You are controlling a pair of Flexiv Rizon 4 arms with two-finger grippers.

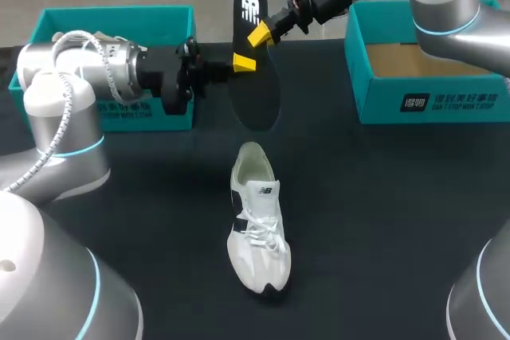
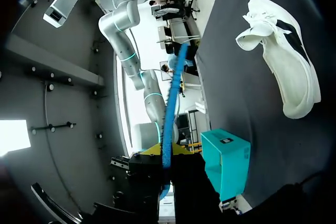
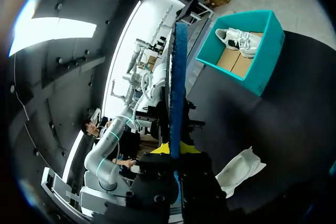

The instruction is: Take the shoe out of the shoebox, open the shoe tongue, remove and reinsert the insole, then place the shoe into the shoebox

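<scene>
The insole (image 1: 256, 93) hangs on end in the air above the far middle of the table (image 1: 382, 197), between the two teal boxes, with its black face toward the near side. Both grippers clamp it. The left gripper (image 1: 244, 63) comes in from the left and pinches the insole's left edge about halfway up. The right gripper (image 1: 259, 35) reaches down from the far right and pinches it just above the left one. In each wrist view the insole shows edge-on as a thin blue strip running straight out between the two yellow tips, one tip pressed on each side. The shoe (image 1: 256, 224) stands on its sole on the table, near of the insole and well apart from both boxes. It is white with a dark side mark, its toe points near and its opening faces up. Neither gripper touches it. The left box (image 1: 111, 15) sits at the far left behind the left arm, and the right wrist view shows a second shoe (image 3: 239, 40) lying in it. The right box (image 1: 422, 101) sits at the far right, its brown floor showing.
</scene>
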